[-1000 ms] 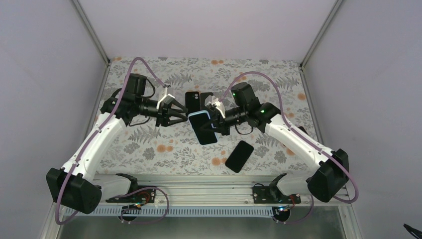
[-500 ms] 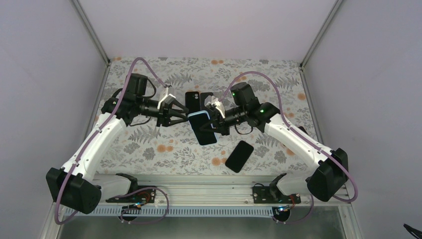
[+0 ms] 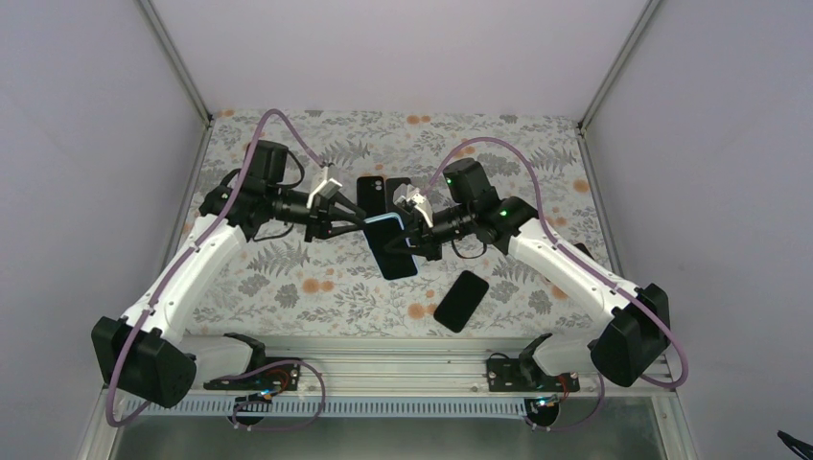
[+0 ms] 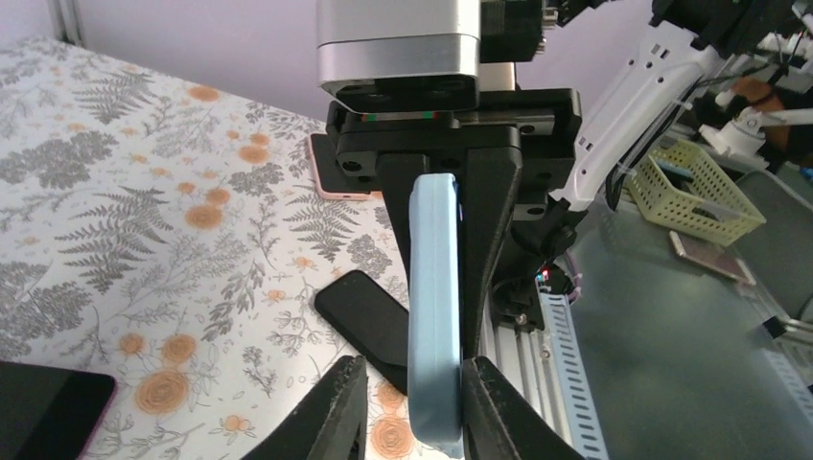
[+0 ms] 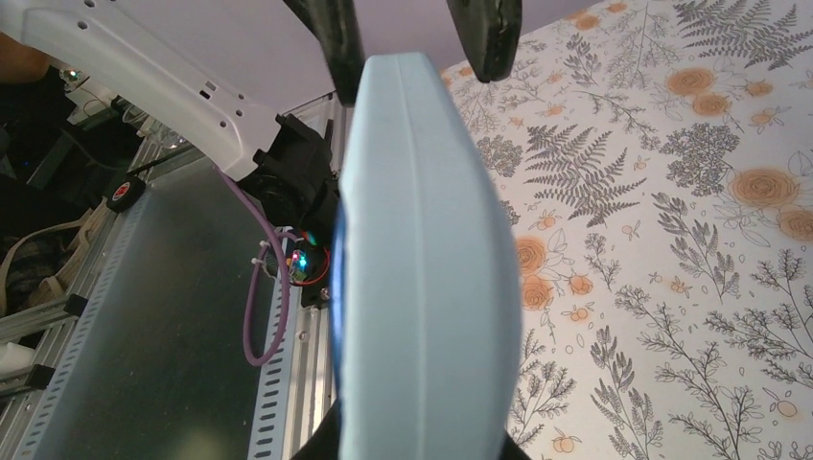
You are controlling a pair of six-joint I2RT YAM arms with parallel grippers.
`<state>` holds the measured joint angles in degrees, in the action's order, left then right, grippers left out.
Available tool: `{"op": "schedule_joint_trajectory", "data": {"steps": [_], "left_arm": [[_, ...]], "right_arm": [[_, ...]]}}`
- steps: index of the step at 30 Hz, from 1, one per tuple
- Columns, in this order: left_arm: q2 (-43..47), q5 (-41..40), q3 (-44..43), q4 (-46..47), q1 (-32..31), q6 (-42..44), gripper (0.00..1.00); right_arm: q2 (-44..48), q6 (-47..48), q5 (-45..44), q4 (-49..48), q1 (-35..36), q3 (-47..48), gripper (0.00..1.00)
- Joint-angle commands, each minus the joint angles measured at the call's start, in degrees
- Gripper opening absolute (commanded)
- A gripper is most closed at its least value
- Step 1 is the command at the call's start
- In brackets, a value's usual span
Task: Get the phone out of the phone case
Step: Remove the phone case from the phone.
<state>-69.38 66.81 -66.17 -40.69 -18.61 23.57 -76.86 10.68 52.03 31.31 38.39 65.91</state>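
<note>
From above: grips the light-blue soft phone case (image 3: 388, 240), phone seemingly inside, aloft over the floral table (image 3: 316, 297) in the clenched right claw (image 3: 410, 235), as an anchor. From the left wrist: straddles the case's free end with the left claw (image 3: 357, 222), one finger (image 4: 489, 402) touching, the other just apart, not yet clamped, probably for peeling. From the right wrist: presents the case edge-on towards those fingers.

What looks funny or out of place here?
Nothing is broken or spilled. The odd bit is the light blue phone case: it hangs tilted in the air above the flowery tablecloth, pinched by the right gripper, with the left gripper open around its other end.
</note>
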Motion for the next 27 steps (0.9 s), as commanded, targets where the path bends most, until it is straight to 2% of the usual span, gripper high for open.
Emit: {"op": "schedule_joint_trajectory", "data": {"steps": [1, 12, 27], "left_arm": [[-0.6, 1.47, 0.11, 3.2, -0.02, -2.0, 0.23], [-1.9, 3.44, -0.12, 3.86, 0.79, -3.18, 0.1], [-2.7, 1.29, 0.83, 5.6, 0.85, -4.59, 0.04]], "right_arm": [[1.66, 0.55, 3.98, -2.75, -0.25, 0.58, 0.04], [5.94, 6.47, 8.76, -2.33, -0.25, -2.63, 0.04], [8.09, 11.46, 13.58, 0.03, 0.47, -3.91, 0.04]]}}
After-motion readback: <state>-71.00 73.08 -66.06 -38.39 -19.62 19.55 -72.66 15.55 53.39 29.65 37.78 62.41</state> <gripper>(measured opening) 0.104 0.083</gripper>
